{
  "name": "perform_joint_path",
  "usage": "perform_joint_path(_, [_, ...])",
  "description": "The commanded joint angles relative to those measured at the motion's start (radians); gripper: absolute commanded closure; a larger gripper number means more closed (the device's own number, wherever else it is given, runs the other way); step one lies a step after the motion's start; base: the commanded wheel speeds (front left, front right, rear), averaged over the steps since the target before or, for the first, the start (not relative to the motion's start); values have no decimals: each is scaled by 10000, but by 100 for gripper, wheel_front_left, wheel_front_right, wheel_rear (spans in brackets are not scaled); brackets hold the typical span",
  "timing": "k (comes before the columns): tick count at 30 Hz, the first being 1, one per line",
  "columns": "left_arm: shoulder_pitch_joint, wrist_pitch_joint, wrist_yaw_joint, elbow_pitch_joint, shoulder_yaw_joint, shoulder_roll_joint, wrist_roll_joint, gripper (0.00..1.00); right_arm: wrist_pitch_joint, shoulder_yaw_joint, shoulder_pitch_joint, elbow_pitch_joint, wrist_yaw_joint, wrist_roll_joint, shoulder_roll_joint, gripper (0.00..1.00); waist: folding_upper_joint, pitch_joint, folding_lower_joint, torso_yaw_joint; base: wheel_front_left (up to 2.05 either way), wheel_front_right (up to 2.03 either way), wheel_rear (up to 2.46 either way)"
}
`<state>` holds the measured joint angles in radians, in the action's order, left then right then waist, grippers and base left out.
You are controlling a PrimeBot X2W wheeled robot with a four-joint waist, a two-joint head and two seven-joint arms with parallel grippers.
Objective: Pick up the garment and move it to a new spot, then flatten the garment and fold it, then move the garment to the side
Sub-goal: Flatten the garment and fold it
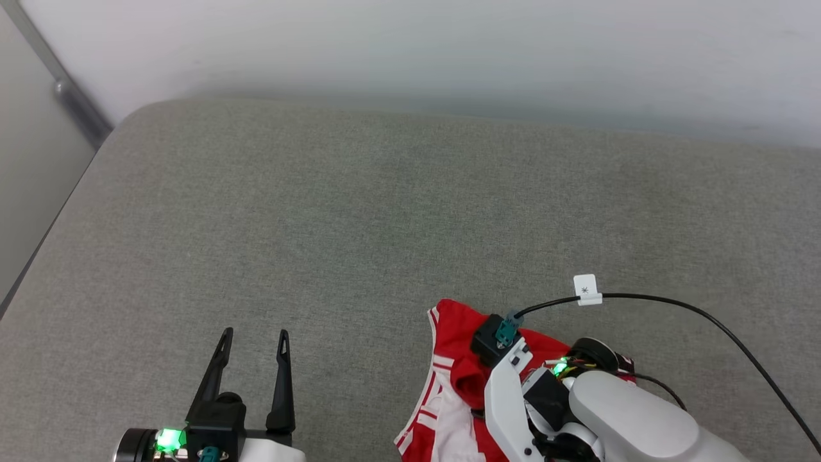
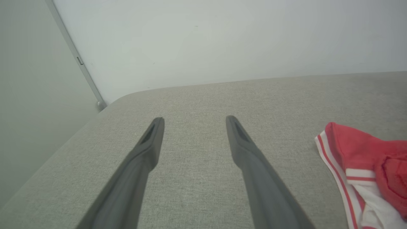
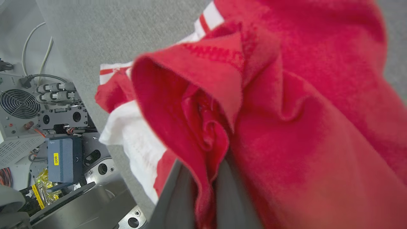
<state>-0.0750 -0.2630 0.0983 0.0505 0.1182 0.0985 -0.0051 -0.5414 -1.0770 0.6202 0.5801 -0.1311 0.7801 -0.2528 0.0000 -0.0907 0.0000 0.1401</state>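
Red garment (image 3: pixel 302 121) fold between fingers (image 3: pixel 176 200) of the right gripper (image 3: pixel 206 187)

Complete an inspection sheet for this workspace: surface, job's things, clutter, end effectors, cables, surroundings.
Surface: grey fabric surface, woven, with a rounded far corner.
Job's things: garment, red with white striped trim, crumpled near the front edge, partly under the right arm.
Clutter: nothing seen.
End effectors: left end effector open, over bare surface, apart from the garment; right end effector shut on a red fold of the garment.
Cables: black cable with a white tag, arcing above the surface to the right wrist.
Surroundings: pale wall behind; fan unit and wiring beside the surface.
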Motion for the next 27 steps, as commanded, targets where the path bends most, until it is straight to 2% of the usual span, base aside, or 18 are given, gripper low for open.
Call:
perform_joint_path(1, [-21, -21, 55, 40, -38, 21, 21, 0, 321, -140, 148, 59, 10, 37, -51, 68, 0, 102, 0, -42, 0, 0, 0])
perform_joint_path(2, [-78, -21, 61, 55, -48, 37, 18, 0, 539, -167, 224, -27, 10, 130, -89, 0, 0, 172, 0, -70, 0, 0, 0])
perform_joint_path(7, [-289, -21, 152, 114, -122, 77, 25, 0, 1944, -105, 560, -837, 10, 64, -789, 0, 0, 626, 0, -244, 0, 0, 0])
perform_joint_path(11, [-505, -21, 226, 76, -178, 72, -6, 0, 3642, 856, 601, -1258, 10, -493, -1444, 0, 0, 952, 0, -443, 0, 0, 0])
perform_joint_path(14, [-649, -21, 258, 2, -205, 73, -21, 0, 5150, 2167, 331, -1282, 9, -1318, -1665, 0, 0, 1073, 0, -616, 0, 0, 0])
perform_joint_path(19, [-856, -21, 258, -88, -238, 43, -47, 0, 7379, 4707, -613, -1273, 10, -2950, -1508, 0, 0, 1251, 0, -886, 0, 0, 0])
perform_joint_path(23, [-938, -21, 242, -177, -196, -3, -59, 0, 7977, 6853, -1896, -1663, 9, -4230, -1134, 0, 0, 1367, 0, -1005, 0, 0, 0])
perform_joint_path(27, [-982, -21, 220, -301, -176, -15, -49, 0, 8064, 8833, -3394, -2757, 9, -5153, -483, 0, 0, 1444, 0, -1071, 0, 0, 0])
